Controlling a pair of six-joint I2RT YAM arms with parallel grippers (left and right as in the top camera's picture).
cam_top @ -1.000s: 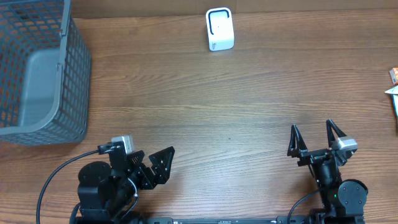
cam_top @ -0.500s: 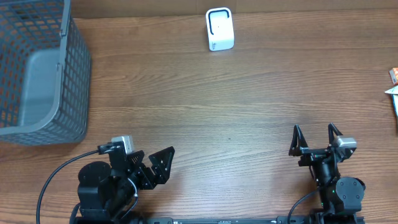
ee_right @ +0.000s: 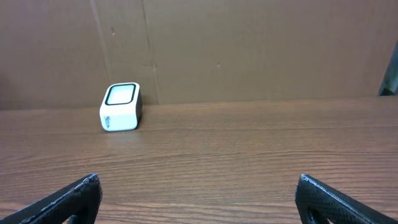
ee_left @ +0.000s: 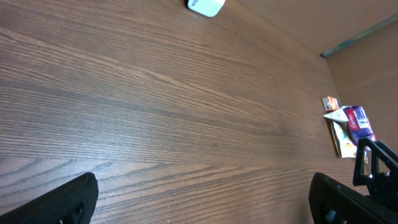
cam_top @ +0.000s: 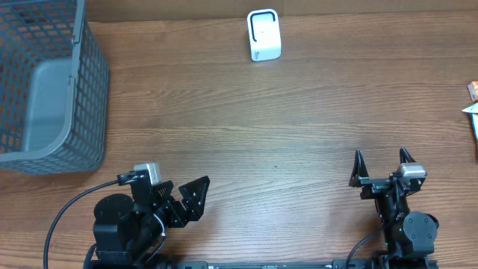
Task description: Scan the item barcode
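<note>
The white barcode scanner (cam_top: 264, 35) with a dark window stands at the table's far edge, also seen in the left wrist view (ee_left: 205, 5) and the right wrist view (ee_right: 120, 107). Small colourful packaged items (cam_top: 473, 108) lie at the far right edge, mostly cut off overhead; the left wrist view shows the items (ee_left: 347, 124) more fully. My left gripper (cam_top: 200, 198) sits near the front left, open and empty, its fingers (ee_left: 65, 202) spread wide. My right gripper (cam_top: 381, 158) is at the front right, open and empty, pointing toward the scanner, with both of its fingers (ee_right: 68, 199) low in its view.
A grey mesh basket (cam_top: 82, 90) stands at the far left, its inside showing nothing. A brown cardboard wall (ee_right: 249, 50) rises behind the scanner. The wooden table (cam_top: 261, 127) stretches between the arms and the scanner.
My right gripper has drawn back slightly toward the front edge and shifted a little right. The left arm, scanner and items have not moved.
</note>
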